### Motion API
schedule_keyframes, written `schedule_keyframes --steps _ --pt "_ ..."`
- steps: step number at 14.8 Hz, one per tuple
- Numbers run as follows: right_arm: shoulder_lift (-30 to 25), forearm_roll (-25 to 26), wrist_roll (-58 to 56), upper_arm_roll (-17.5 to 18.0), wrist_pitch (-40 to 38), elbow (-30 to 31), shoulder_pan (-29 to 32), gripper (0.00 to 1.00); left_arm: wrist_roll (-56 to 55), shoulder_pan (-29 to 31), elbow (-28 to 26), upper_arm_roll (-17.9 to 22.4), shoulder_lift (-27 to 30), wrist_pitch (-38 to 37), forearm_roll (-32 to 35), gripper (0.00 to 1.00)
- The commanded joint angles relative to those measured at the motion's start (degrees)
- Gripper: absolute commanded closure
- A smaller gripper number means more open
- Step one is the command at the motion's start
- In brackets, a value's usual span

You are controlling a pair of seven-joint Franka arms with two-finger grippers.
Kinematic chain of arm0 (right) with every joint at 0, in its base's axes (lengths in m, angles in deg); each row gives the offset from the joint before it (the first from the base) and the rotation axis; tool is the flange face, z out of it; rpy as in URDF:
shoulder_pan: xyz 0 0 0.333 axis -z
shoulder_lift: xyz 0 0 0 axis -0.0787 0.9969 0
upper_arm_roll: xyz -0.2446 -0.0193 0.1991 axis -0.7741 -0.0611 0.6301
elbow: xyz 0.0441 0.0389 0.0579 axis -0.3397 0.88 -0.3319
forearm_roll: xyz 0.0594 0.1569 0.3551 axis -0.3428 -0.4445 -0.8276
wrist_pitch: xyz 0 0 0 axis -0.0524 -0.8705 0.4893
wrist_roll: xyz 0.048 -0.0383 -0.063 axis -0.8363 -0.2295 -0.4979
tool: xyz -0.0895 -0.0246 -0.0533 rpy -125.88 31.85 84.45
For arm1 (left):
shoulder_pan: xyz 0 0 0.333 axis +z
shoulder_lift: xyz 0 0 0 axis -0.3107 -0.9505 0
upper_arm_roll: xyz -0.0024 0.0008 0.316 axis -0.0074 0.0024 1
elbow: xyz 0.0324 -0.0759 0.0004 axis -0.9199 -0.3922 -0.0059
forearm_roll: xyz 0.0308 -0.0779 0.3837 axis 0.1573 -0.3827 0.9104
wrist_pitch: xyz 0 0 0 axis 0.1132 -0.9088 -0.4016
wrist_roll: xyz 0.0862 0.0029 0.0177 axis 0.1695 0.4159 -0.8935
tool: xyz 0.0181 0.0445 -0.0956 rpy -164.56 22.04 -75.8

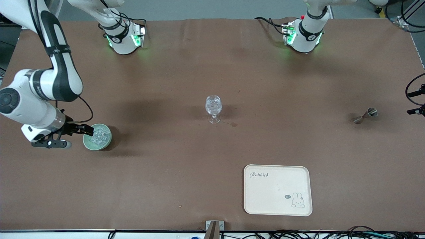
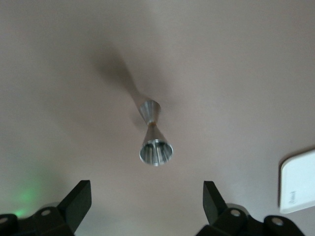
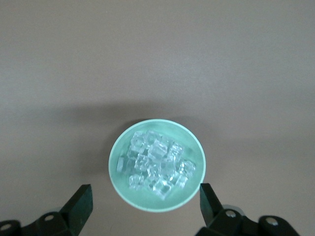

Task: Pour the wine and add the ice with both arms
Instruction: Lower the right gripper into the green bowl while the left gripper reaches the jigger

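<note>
The right tool hangs over the green bowl, w/ its two fingers wide apart, one on each side of the bowl & nothing pinched yet. In the right wrist view the tool has its black fingers just outside the bowl, and I can't tell if they touch the rim. The ice is a pile of little clear cubes in the bowl, at the right arm's end of the table. The ice fills most of the bowl's middle. The left tool hangs up in the air over a small shiny metal cup, fingers wide apart too, holding nothing. The front view shows only part of this tool, at the right edge. The metal cup looks like two cones joined at the tips. It stands upright at the left arm's end of the table. A clear stem glass stands up straight near the middle of the table, well apart from the bowl & the metal cup. A cream tray w/ a bunny picture lies flat, nearer to the front camera than the glass. A corner of the tray shows in the left wrist view as well.
</note>
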Motion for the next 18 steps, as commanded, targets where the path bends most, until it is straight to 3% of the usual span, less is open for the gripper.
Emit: schedule_keyframes --steps 1,3,7,12,14,18 --pt "0.3 -0.1 -0.8 0.0 7.1 4.9 0.2 0.05 -0.6 1.3 2.7 3.1 -6.8 -3.5 -5.6 0.0" --pt "1.5 -0.1 -2.0 0.0 11.5 7.3 0.4 0.06 0.0 6.1 2.5 2.9 -9.2 -6.2 -10.6 0.0" --pt "3.0 -0.1 -2.3 0.0 11.8 7.6 0.7 0.12 -0.3 8.5 2.9 2.1 -15.2 -10.1 -14.7 0.0" --pt "4.1 0.1 -2.4 -0.1 13.4 8.6 0.7 0.18 -4.3 15.3 5.5 -6.6 -19.4 -12.7 -19.1 0.0" --pt "4.9 0.1 -3.6 -0.1 14.8 8.6 0.9 0.29 -5.7 15.5 5.7 -7.6 -20.9 -12.8 -21.8 0.0" --pt "6.1 0.1 -3.8 -0.1 16.2 8.8 1.3 0.31 -5.8 15.6 4.2 -9.5 -22.7 -13.8 -26.1 0.0"
